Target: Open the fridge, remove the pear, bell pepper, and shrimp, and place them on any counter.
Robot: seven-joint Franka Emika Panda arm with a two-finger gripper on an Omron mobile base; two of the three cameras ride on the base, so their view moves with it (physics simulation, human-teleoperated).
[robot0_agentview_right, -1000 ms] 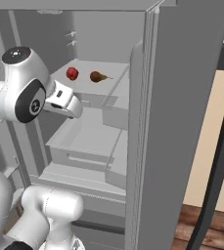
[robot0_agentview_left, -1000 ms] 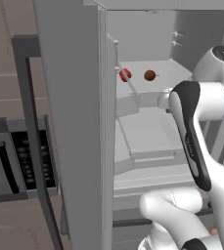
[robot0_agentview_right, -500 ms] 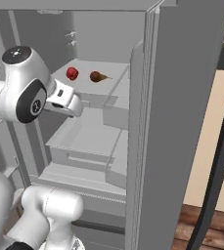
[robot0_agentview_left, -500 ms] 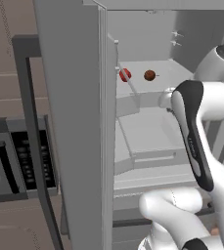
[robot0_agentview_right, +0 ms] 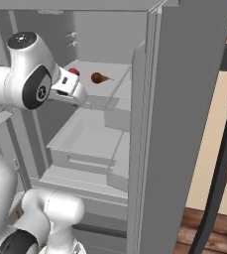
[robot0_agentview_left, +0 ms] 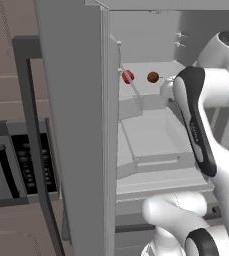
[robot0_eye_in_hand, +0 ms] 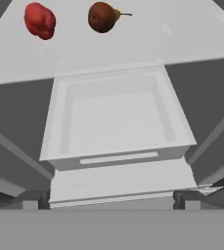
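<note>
The fridge (robot0_agentview_left: 71, 125) stands open, its doors (robot0_agentview_right: 184, 99) swung out on both sides. On its white shelf (robot0_eye_in_hand: 147, 44) lie the red bell pepper (robot0_agentview_left: 128, 76) (robot0_agentview_right: 74, 72) (robot0_eye_in_hand: 40, 20) and, right of it, the brownish pear (robot0_agentview_left: 153, 77) (robot0_agentview_right: 97, 78) (robot0_eye_in_hand: 102, 16). My gripper (robot0_agentview_right: 81, 97) (robot0_agentview_left: 167, 89) (robot0_eye_in_hand: 108, 200) hangs open and empty in front of the shelf, short of both items and a little below them. The shrimp and the counter are out of view.
Below the shelf a white drawer bin (robot0_eye_in_hand: 113, 117) (robot0_agentview_left: 151, 135) juts forward under the hand. Dark bar handles (robot0_agentview_left: 33, 125) (robot0_agentview_right: 224, 149) run down the open doors. A grey microwave (robot0_agentview_left: 16, 165) sits left of the fridge. Wooden floor (robot0_agentview_right: 204, 233) lies at the right.
The hand has edged slightly upward toward the shelf. The gripper stays open, and the pear and bell pepper have not moved.
</note>
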